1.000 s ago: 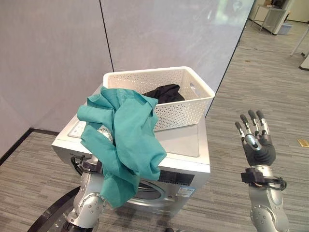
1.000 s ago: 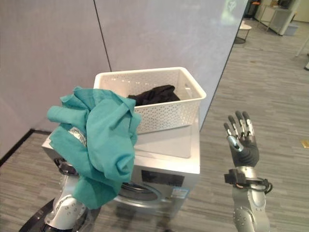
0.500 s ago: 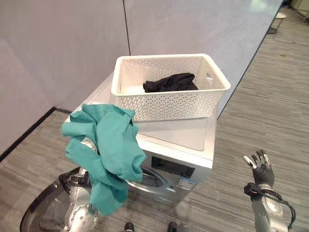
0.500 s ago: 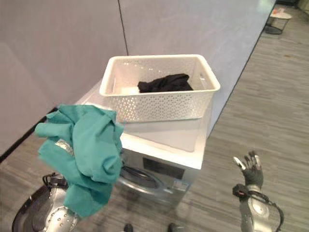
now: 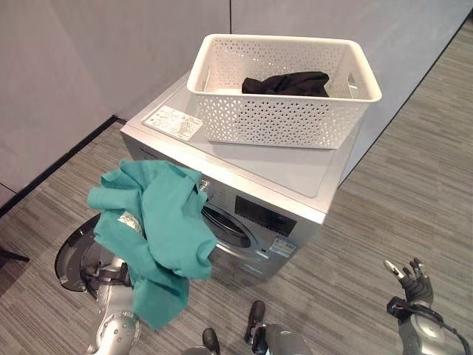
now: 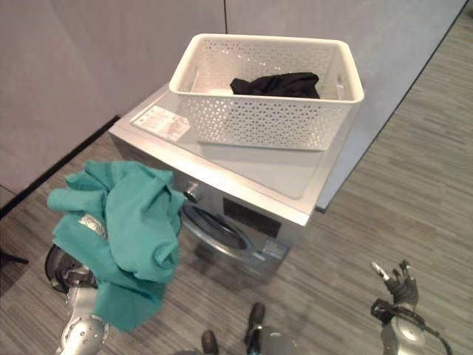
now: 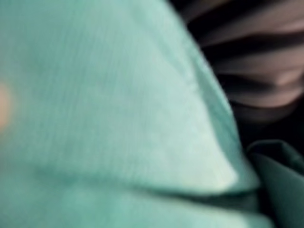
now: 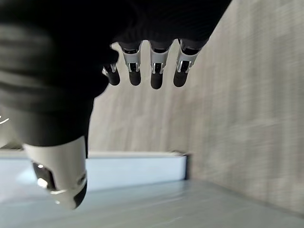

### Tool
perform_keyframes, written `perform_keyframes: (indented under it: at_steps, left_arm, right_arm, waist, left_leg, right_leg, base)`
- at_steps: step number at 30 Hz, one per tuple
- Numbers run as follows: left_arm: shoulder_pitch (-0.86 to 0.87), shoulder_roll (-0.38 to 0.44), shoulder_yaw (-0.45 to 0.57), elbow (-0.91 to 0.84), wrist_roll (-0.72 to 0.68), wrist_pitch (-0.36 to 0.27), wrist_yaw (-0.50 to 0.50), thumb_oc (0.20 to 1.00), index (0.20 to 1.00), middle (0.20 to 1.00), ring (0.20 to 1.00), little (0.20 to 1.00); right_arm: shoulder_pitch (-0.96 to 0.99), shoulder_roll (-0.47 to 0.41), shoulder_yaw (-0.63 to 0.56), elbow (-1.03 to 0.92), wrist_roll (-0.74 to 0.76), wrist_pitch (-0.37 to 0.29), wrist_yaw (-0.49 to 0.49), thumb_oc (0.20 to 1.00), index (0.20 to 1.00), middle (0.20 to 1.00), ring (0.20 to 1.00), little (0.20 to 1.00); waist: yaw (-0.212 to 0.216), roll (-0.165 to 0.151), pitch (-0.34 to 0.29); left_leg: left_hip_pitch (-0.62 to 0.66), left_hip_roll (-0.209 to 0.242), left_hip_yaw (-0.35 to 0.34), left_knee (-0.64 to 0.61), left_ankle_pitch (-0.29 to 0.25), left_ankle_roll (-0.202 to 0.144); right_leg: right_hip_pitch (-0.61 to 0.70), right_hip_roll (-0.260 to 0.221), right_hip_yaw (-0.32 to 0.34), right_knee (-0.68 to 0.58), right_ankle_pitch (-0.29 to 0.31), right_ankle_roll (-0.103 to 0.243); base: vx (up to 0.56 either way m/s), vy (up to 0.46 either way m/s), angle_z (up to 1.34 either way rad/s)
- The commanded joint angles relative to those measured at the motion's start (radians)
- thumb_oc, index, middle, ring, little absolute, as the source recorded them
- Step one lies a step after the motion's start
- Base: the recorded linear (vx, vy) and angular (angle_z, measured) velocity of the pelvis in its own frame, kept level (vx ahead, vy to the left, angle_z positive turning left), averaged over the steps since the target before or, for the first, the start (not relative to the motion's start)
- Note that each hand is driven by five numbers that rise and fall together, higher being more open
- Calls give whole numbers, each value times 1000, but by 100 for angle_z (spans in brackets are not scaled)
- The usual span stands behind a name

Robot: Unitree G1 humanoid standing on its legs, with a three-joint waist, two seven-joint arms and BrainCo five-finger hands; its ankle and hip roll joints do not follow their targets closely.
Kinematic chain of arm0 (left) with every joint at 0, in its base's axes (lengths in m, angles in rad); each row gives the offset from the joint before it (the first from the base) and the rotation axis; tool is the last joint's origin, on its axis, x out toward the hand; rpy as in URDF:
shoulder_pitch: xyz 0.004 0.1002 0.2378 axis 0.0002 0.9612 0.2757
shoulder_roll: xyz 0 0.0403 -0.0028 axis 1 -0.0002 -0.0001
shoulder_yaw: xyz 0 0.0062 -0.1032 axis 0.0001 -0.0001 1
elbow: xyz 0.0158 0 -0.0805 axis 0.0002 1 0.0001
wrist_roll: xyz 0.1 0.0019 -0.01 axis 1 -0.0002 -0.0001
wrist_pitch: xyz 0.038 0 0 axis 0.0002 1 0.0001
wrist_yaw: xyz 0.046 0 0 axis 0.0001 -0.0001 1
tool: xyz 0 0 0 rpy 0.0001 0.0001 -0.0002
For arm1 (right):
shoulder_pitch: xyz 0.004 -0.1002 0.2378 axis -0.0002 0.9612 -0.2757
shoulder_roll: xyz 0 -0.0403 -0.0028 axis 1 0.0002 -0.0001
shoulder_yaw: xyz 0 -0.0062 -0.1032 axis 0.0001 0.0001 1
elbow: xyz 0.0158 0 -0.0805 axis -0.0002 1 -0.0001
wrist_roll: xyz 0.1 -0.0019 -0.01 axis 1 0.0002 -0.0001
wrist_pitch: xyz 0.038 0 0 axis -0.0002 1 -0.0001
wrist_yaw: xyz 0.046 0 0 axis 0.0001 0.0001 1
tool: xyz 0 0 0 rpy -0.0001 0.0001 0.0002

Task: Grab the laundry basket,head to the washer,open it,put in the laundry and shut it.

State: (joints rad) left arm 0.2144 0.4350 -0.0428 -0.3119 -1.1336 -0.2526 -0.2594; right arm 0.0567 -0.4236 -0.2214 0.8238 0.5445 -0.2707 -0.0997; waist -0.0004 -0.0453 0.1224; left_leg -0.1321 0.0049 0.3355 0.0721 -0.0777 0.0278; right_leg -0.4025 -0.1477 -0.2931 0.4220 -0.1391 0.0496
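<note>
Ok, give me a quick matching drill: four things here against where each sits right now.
Things:
1. teal garment
2. black garment
3. laundry basket
4. right hand

Places:
A. on top of the washer
B. inside the basket
C. low over the floor, holding nothing
D. draped over the left arm, in front of the washer

Pairs: 1-D, 2-B, 3-A, 4-C

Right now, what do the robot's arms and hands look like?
Both arms are silver-grey metal. The right hand has silver fingers with dark tips, a pale thumb, and a dark ribbed cover over the back of the hand and wrist. The left hand is hidden under the teal garment; its studded silver forearm shows below.
</note>
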Motion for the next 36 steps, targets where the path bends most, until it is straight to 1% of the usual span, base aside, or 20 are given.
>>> perform_keyframes:
  at_steps: [1,3,4,5,6,11,15,17,19,20,21,22,24,26,30,31,33,34,35,36]
  left_arm:
    - [29,4,101,-32,27,-36,-27,200,200,200,200,200]
    - [59,8,123,33,29,-39,1,200,200,200,200,200]
    - [67,5,129,57,34,-41,13,200,200,200,200,200]
    - [65,5,129,57,34,-41,13,200,200,200,200,200]
    - [69,6,133,105,41,-42,29,200,200,200,200,200]
    - [36,-4,134,273,72,-43,81,200,200,200,200,200]
    - [4,-19,118,364,92,-43,110,200,200,200,200,200]
    - [-41,-40,100,443,102,-52,148,200,200,200,200,200]
    - [-61,-48,97,467,109,-59,167,200,200,200,200,200]
    - [-86,-53,92,497,118,-63,188,200,200,200,200,200]
    - [-161,-69,70,556,133,-79,232,200,200,200,200,200]
    - [-162,-69,69,557,134,-80,232,200,200,200,200,200]
    - [-218,-74,55,607,148,-88,263,200,200,200,200,200]
    - [-309,-80,39,680,149,-100,298,200,200,200,200,200]
    - [-441,-78,28,770,140,-121,345,200,200,200,200,200]
    - [-521,-71,34,825,144,-137,387,200,200,200,200,200]
    - [-623,-54,43,888,134,-151,431,200,200,200,200,200]
    - [-631,-52,43,895,133,-152,429,200,200,200,200,200]
    - [-728,-32,45,958,129,-162,468,200,200,200,200,200]
    - [-769,-18,46,986,132,-163,480,200,200,200,200,200]
  right_arm:
    - [-35,-19,0,-47,-1,-30,9,1000,1000,1000,1000,1000]
    - [-40,-15,4,-43,5,-28,15,1000,1000,1000,1000,1000]
    - [-37,-17,3,-46,4,-27,17,1000,1000,1000,1000,1000]
    - [-38,-17,3,-47,4,-27,17,1000,1000,1000,1000,1000]
    - [-32,-20,4,-56,-3,-27,16,1000,1000,1000,1000,1000]
    - [-28,-32,29,-88,-33,-18,14,1000,1000,1000,1000,1000]
    - [-23,-30,36,-108,-26,-19,10,1000,1000,1000,1000,1000]
    - [-19,-19,57,-122,-13,-24,12,1000,1000,1000,1000,1000]
    - [-11,-16,68,-144,-18,-22,11,1000,1000,1000,1000,1000]
    - [-7,-13,79,-157,-17,-24,11,1000,1000,1000,1000,1000]
    - [-3,-10,113,-182,-23,-28,-1,1000,1000,1000,1000,1000]
    - [-4,-10,112,-183,-23,-27,-2,1000,1000,1000,1000,1000]
    - [4,-12,140,-211,-33,-30,-2,1000,1000,1000,1000,1000]
    - [0,-9,166,-231,-14,-37,-1,1000,1000,1000,1000,1000]
    - [-2,-5,191,-264,7,-48,-5,1000,1000,1000,1000,1000]
    - [-4,1,208,-264,29,-55,-12,1000,1000,1000,1000,1000]
    - [-2,2,228,-271,29,-59,-23,1000,1000,1000,1000,1000]
    - [-6,3,228,-270,30,-60,-23,1000,1000,1000,1000,1000]
    - [-10,-2,249,-250,27,-59,-35,1000,1000,1000,1000,1000]
    - [-16,-6,261,-242,17,-59,-37,1000,1000,1000,1000,1000]
  waist:
    - [10,-34,-4]
    - [15,-45,38]
    - [15,-44,50]
    - [14,-48,54]
    - [13,-47,68]
    - [-1,-58,137]
    - [-13,-66,162]
    - [-27,-79,184]
    - [-34,-84,191]
    - [-41,-90,200]
    - [-61,-103,212]
    - [-61,-103,211]
    - [-78,-111,221]
    - [-100,-122,227]
    - [-127,-131,225]
    - [-142,-138,224]
    - [-161,-146,219]
    - [-161,-145,218]
    - [-178,-152,213]
    - [-184,-153,211]
  left_leg:
    - [-58,29,11,8,69,-54]
    - [-112,40,20,81,44,-50]
    - [-114,44,7,92,17,-59]
    - [-126,44,22,96,38,-50]
    - [-137,51,11,122,8,-58]
    - [-224,81,23,223,-26,-52]
    - [-282,103,21,295,-53,-47]
    - [-337,125,25,356,-76,-41]
    - [-358,135,29,376,-84,-39]
    - [-384,145,30,400,-92,-37]
    - [-430,156,34,427,-103,-36]
    - [-432,157,34,428,-103,-36]
    - [-470,165,37,447,-107,-35]
    - [-508,175,43,469,-114,-36]
    - [-570,191,43,505,-126,-36]
    - [-595,199,45,526,-136,-35]
    - [-635,215,42,561,-149,-35]
    - [-643,217,41,566,-151,-35]
    - [-669,226,39,587,-160,-35]
    - [-684,231,37,596,-163,-35]
  right_leg:
    - [225,-8,4,-364,179,63]
    - [192,-17,11,-348,188,65]
    - [191,-14,20,-338,174,74]
    - [181,-18,11,-339,189,65]
    - [174,-14,21,-322,172,73]
    - [61,-27,30,-216,156,63]
    - [-2,-26,43,-172,146,56]
    - [-64,-17,60,-143,145,52]
    - [-89,-12,65,-135,146,51]
    - [-112,-9,72,-130,149,52]
    - [-160,0,85,-128,157,52]
    - [-162,0,85,-127,157,52]
    - [-201,6,96,-121,162,51]
    - [-242,15,108,-114,168,49]
    - [-308,23,120,-94,170,47]
    - [-337,29,126,-82,169,46]
    - [-375,35,132,-66,168,45]
    - [-381,36,131,-64,167,45]
    - [-407,41,137,-57,168,45]
    - [-421,45,138,-55,170,46]
  base:
    - [-92,146,6]
    - [-74,91,-14]
    - [-78,34,-4]
    - [-1,17,-4]
    - [-88,21,-7]
    - [-60,32,-5]
    - [-32,15,-4]
    - [-28,21,-18]
    - [-31,9,-20]
    - [-47,29,-15]
    - [-37,25,-16]
    - [-23,31,-13]
    - [-15,39,-16]
    - [-12,42,-31]
    - [9,15,-22]
    - [38,15,-11]
    - [29,0,-11]
    - [30,2,-18]
    - [32,-4,-19]
    - [31,-3,-9]
